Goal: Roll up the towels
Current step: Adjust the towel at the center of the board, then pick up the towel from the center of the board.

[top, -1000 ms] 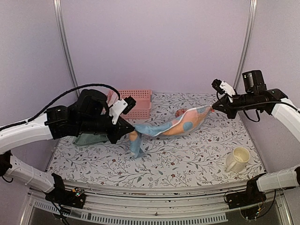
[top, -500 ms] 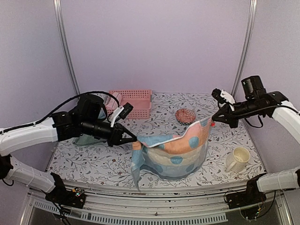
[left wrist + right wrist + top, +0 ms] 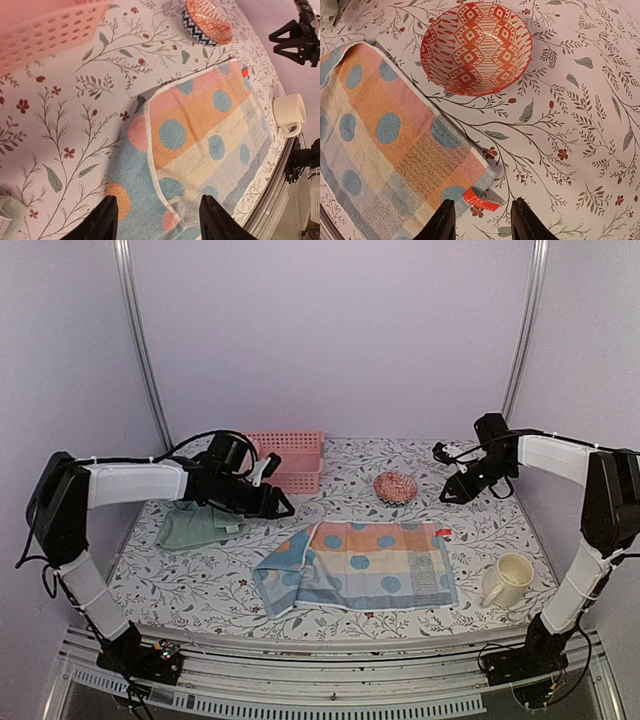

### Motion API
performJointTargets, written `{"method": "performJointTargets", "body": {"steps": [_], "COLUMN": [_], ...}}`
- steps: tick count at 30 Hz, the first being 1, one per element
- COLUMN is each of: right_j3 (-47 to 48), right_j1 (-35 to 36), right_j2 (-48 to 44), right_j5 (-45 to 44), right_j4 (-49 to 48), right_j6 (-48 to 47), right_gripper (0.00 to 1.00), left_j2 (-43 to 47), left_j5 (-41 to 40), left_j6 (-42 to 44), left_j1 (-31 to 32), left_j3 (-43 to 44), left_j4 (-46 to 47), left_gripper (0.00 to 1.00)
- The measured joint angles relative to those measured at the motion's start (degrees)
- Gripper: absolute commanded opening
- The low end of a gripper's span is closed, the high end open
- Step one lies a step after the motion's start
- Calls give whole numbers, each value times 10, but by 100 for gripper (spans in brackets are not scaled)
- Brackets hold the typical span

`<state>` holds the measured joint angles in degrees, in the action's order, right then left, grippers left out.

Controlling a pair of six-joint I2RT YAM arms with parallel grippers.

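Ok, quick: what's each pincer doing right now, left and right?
Left pincer: open, holding nothing.
Right pincer: open, holding nothing, not touching the spotted towel.

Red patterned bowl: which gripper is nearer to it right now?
Right. The right gripper is just right of the bowl, open. The left gripper is farther away on the bowl's left, in front of the pink basket.

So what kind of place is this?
Likely a robot test booth: bare walls, a metal pole, the left arm and right arm fixed at the table edge, a towel laid out.
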<state>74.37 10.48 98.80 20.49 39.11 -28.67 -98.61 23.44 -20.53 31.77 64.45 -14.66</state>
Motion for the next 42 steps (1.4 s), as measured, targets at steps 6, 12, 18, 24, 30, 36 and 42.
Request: {"method": "performJointTargets", "body": {"steps": [6,12,18,24,30,36,42], "right_j3": [-21,19,48,55,66,66,66], "right_j1": [-6,-11,-12,-12,-12,-16,-19], "right_j2": [9,100,157,179,198,199,199], "right_j5": [4,11,18,38,58,58,61], "right_j4": [-17,-7,20,34,35,32,29], "right_j6": [18,34,47,53,51,52,51], "right_gripper": [42,37,37,22,3,3,3], "left_j2": [109,145,145,145,132,95,38], "left_j5": [-16,-59,-95,-109,-110,-168,-253], "left_j6": [29,66,83,86,97,133,184], "left_j1": [24,66,87,99,111,178,225], "left_j3": [-73,-113,-120,-126,-128,-116,-71], "left_j4": [58,70,64,64,63,20,-54], "left_gripper": [64,54,53,50,51,52,45]}}
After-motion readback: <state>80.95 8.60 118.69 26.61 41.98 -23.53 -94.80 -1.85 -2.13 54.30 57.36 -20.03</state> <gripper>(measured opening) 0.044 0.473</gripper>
